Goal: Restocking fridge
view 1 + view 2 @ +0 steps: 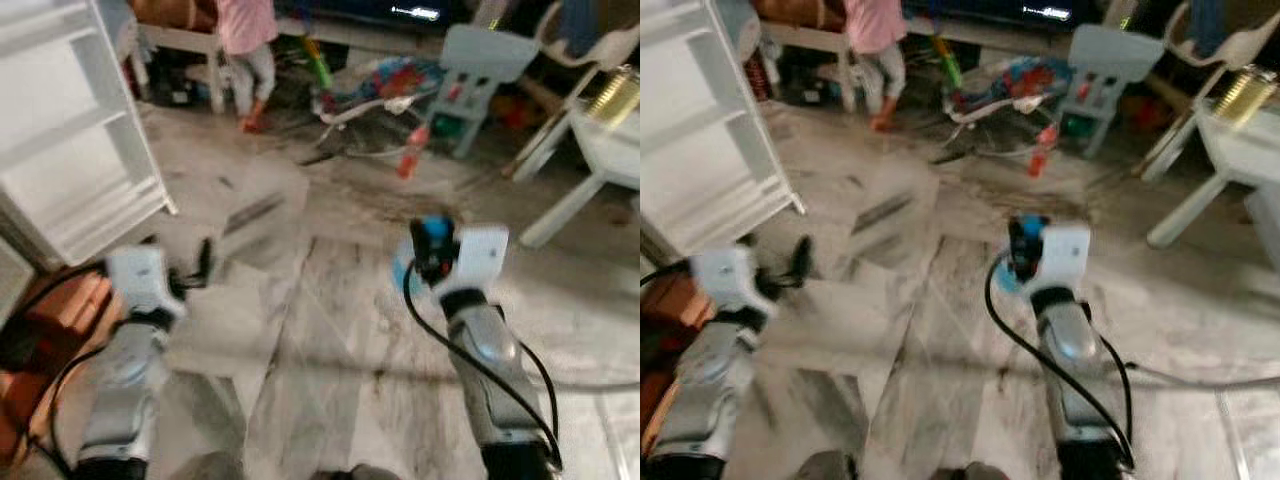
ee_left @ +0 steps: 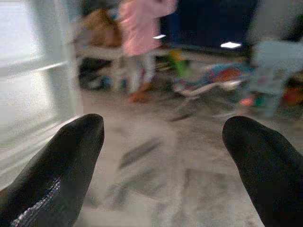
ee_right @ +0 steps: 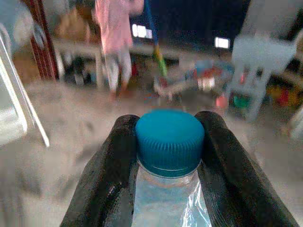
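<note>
Nearest the camera, both silver arms reach forward over the marble floor (image 1: 300, 330). The right tool (image 3: 169, 142) is pinching a clear plastic bottle (image 3: 163, 201) just below its blue cap (image 3: 169, 141); the bottle sits between the two black fingers, held clear of the floor. The left tool (image 2: 163, 156) is spread wide and carries nothing.

Judged step: transport. The bottle is in hand and the robot appears to be walking, since the head views are blurred. The next move calls for reaching the fridge, squaring up to a free shelf, and setting the bottle down upright.

Further off on the robot's left stands a white shelved panel (image 1: 75, 130), possibly a fridge door; it is cut off and cannot be confirmed. Beyond lie scattered toys (image 1: 385, 85), a small blue chair (image 1: 480, 70), a white worktop (image 1: 610, 140) on the right, and a person in pink (image 1: 245, 40), partly cut off. The bottle's contents and label cannot be made out.
</note>
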### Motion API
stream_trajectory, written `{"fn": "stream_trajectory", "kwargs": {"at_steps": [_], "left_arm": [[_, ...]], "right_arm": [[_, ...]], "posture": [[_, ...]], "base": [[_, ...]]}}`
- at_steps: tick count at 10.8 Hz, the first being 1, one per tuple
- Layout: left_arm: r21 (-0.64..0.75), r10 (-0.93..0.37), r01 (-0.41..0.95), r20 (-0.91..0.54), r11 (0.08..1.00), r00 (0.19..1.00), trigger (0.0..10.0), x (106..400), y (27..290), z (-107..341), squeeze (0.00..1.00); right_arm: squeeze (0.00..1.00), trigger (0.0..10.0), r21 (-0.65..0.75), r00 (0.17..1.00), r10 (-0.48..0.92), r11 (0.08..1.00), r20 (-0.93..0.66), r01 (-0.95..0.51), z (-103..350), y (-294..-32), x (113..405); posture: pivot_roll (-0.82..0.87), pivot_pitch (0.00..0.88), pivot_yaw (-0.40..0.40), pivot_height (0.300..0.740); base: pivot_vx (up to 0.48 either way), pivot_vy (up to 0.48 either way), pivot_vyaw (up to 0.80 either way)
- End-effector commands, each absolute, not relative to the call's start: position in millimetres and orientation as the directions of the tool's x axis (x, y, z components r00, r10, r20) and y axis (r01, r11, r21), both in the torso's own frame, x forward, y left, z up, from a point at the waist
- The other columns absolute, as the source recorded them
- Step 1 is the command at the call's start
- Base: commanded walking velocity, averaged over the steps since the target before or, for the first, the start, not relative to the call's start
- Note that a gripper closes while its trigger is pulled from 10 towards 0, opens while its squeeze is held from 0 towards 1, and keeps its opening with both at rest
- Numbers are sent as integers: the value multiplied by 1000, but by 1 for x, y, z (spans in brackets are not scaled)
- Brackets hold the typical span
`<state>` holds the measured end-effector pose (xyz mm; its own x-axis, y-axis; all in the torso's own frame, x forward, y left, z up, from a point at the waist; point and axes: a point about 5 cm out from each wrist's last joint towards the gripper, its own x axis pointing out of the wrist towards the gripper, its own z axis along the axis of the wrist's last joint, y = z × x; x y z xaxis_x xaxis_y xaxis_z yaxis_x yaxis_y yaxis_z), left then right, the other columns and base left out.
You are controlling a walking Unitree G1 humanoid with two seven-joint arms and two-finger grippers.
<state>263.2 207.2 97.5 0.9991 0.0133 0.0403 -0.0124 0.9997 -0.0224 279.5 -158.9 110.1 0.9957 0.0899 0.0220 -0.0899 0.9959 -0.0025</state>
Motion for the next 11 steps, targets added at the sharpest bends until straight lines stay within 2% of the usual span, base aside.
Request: {"fn": "stream_trajectory", "kwargs": {"at_steps": [1,2,3,6,7,8,11], "left_arm": [[-40,-6,6,17,999,1000,10000,261,203,97,0],[-31,-30,29,-10,999,1000,10000,259,200,98,0],[64,-3,5,-29,998,1000,10000,258,199,95,0],[87,7,-4,-31,996,1000,10000,256,193,94,0],[68,-7,10,-34,998,999,10000,256,191,94,0],[76,-8,11,-32,997,999,10000,257,191,95,0],[80,-51,52,-17,995,999,10000,269,186,101,0]], "right_arm": [[0,10000,-26,996,86,996,18,-86,111,-166,281],[0,10000,-19,996,86,996,13,-86,111,-168,281],[0,10000,-29,996,83,996,10,-83,110,-171,279],[0,10000,-43,996,86,995,10,-86,110,-175,278],[0,10000,-32,994,104,994,21,-103,110,-171,279],[0,10000,-28,993,112,993,29,-111,110,-167,281],[0,10000,-8,996,60,998,63,-60,109,-162,286]], "posture": [[149,135,-89,740],[147,146,-92,740],[148,152,-93,740],[150,156,-87,740],[153,153,-77,740],[160,139,-63,740],[157,95,13,740]], "base": [[0,0,0],[0,0,0],[0,0,0],[0,0,0],[0,0,619],[0,0,650],[0,0,0]]}}
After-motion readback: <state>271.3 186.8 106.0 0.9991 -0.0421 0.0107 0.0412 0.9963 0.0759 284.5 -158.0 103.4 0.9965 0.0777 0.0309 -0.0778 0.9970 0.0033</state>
